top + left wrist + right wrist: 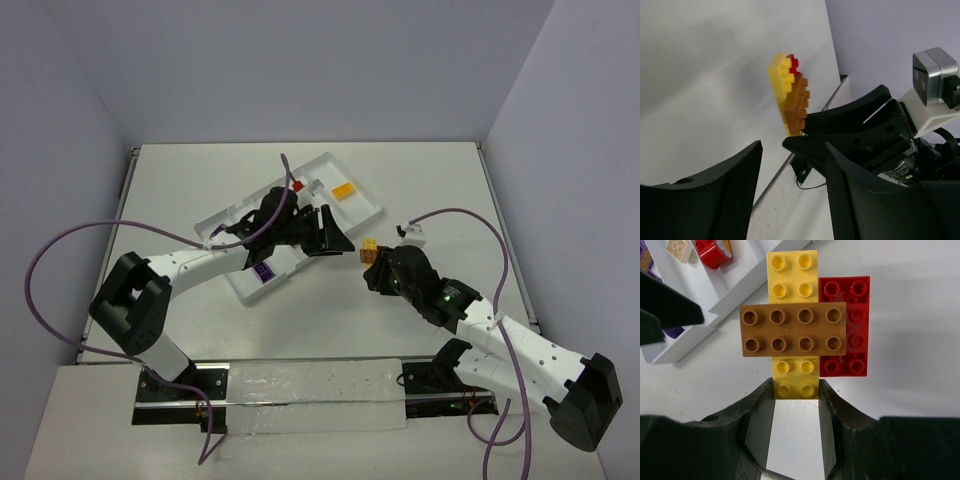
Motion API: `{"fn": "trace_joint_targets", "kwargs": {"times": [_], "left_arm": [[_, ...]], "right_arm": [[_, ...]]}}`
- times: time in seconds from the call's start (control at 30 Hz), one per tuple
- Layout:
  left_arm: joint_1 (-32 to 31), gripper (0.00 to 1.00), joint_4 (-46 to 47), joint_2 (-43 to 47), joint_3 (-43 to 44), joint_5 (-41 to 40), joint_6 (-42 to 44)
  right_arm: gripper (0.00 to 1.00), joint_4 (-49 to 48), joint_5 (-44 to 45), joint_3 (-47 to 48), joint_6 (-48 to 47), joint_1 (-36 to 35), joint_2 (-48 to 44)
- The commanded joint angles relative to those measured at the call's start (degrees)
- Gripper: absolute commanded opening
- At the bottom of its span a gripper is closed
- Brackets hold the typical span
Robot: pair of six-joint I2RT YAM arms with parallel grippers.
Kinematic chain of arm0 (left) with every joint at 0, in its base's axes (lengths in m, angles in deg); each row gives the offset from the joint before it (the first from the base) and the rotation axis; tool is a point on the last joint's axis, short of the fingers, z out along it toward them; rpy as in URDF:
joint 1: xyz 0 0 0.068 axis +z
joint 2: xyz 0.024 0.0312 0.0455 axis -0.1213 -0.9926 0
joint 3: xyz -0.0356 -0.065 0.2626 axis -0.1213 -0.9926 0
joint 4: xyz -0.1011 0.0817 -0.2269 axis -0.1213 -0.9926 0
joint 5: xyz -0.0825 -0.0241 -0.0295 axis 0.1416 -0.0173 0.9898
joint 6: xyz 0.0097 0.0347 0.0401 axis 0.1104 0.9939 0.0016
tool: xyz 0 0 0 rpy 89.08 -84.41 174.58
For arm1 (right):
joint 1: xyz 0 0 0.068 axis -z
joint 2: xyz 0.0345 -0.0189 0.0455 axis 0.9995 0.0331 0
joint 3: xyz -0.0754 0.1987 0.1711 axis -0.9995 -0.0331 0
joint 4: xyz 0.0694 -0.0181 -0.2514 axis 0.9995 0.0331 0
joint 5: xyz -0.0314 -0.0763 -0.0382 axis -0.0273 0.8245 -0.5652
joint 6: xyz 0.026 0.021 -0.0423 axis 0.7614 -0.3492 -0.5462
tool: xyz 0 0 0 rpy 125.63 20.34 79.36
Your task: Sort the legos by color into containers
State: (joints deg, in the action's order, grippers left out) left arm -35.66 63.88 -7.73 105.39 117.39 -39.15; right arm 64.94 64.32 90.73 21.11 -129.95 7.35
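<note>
My right gripper [377,261] is shut on a cluster of stuck-together legos [372,248], held just right of the white tray [362,208]. In the right wrist view the fingers [757,405] pinch the near end of a yellow brick [792,267]. A brown brick [792,330] lies across it and a red brick [846,325] sits beside it. My left gripper [338,240] is open and empty, tips pointing at the cluster from the left. The cluster shows edge-on in the left wrist view [792,95]. The tray holds a red lego [297,185], an orange-yellow one [343,191] and a purple one [264,271].
A clear strip [320,395] lies along the near table edge between the arm bases. Purple cables [60,245] loop beside both arms. In the right wrist view the tray corner [735,295] holds a red piece [712,252] and a tan piece [679,247].
</note>
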Motion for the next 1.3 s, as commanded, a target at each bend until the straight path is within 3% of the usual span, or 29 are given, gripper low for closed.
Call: {"fn": "trace_joint_targets", "kwargs": {"times": [0.0,0.17,0.3,0.83,1.0,1.1,1.23,1.27], "left_arm": [[-1.9,0.59,6.0,-2.4,4.1,2.1,-1.6],[-2.7,0.62,3.3,-5.1,7.0,1.3,-0.3],[-3.5,0.71,0.9,-6.6,8.7,0.0,1.0],[-4.0,0.61,0.0,-7.3,6.8,-0.6,1.7],[-4.3,0.51,0.7,-7.3,6.3,-0.3,1.3],[-4.5,0.34,1.2,-7.1,6.2,0.1,1.2],[-4.5,0.04,-0.1,-6.9,6.5,-0.3,2.0],[-4.5,0.03,-0.5,-6.9,6.7,-0.4,2.2]], "right_arm": [[0.00,-2.4,0.4,1.2,-1.0,0.2,-0.1],[0.00,-2.3,0.2,1.1,-1.4,0.2,-0.2],[0.00,-2.4,-0.4,1.0,-1.7,0.2,0.5],[0.00,-5.4,-3.9,0.6,-5.4,0.2,0.9],[0.00,-5.6,-4.0,0.8,-5.5,0.2,1.4],[0.00,-5.2,-3.5,1.0,-5.6,0.2,1.6],[0.00,-4.8,-2.5,0.8,-5.4,0.1,1.8],[0.00,-4.6,-2.4,0.8,-5.3,0.2,1.8]]}}
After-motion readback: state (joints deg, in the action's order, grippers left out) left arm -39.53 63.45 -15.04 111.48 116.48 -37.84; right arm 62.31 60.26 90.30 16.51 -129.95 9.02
